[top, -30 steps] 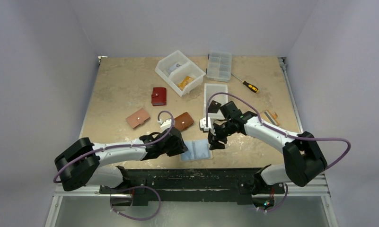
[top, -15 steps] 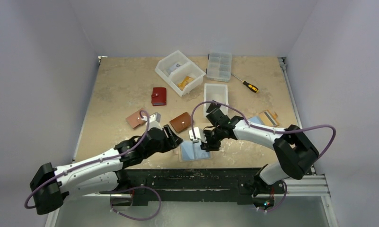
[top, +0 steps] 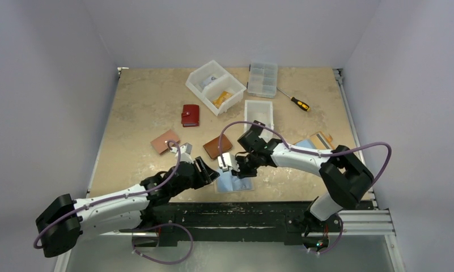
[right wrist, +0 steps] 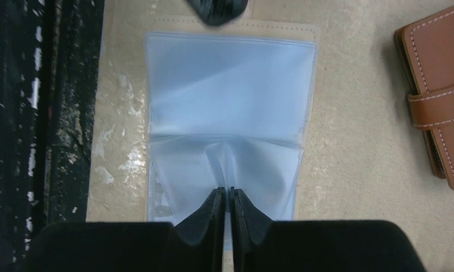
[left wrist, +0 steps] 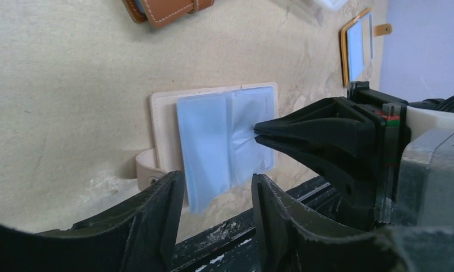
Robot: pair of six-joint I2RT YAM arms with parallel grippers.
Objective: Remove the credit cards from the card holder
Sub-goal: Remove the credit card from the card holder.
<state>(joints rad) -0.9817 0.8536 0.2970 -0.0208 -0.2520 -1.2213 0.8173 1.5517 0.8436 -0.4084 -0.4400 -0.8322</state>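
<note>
Pinching a wrinkle of clear plastic sleeve [right wrist: 230, 161], the right gripper [right wrist: 225, 194] had its fingers pressed together on the film, which bunched up toward the tips. That sleeve belonged to the cream card holder [right wrist: 236, 25], which lay open and flat at the 6 o'clock edge of the table [top: 139, 107]. In the right wrist view a closed brown snap wallet [right wrist: 434, 113] sat at its 2 o'clock. The left gripper [left wrist: 216, 180] hung with fingers apart, holding nothing, just off the holder's 9 o'clock side in the top view. No credit cards could be made out for certain: the pale blue pockets hid whether any sat inside, and none lay beside the holder. By my reading the job stood early: holder opened, sleeve gripped, extraction not yet done
</note>
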